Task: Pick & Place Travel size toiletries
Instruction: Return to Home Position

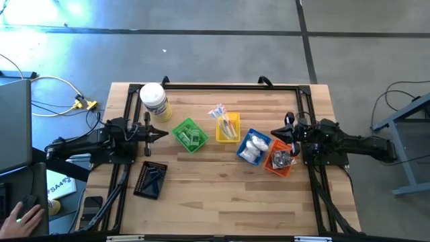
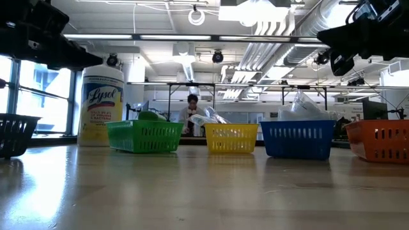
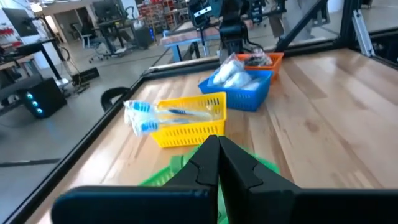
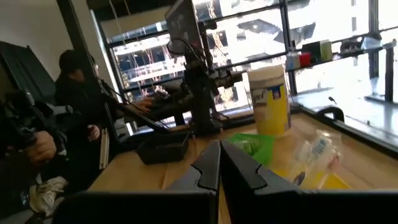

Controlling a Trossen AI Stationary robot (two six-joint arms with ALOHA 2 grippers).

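Travel size toiletries (image 1: 226,123) are recorded in a slanting row of trays across the middle of the table (image 1: 222,195): green tray (image 2: 146,137), yellow tray (image 2: 231,138), blue tray (image 2: 298,139) and orange tray (image 2: 381,144), the last being nearest the right edge. A black tray (image 2: 13,131) is set toward the left edge, and a jar (image 1: 154,102) stands by the corner beyond it.

The left gripper (image 1: 163,134) is held just beside the green tray on its left-edge side. Its fingers are pressed together and nothing is held. The right gripper (image 1: 274,134) is held by the blue tray on its right-edge side, likewise closed and empty. Both are seen raised above the tray rims.

For the return home, it is judged that each arm should be drawn back toward its own edge at or above this height, with fingers closed, so that no rim or wrapper is caught. The jar is to be given room by the left arm.

The toothbrushes (image 3: 149,118) are laid along the yellow tray's length, their long axis directed at the table edge by which the jar stands. Their heads overhang that short end. The white packets (image 1: 254,146) are heaped with no common direction. The axis of the other items cannot be told.
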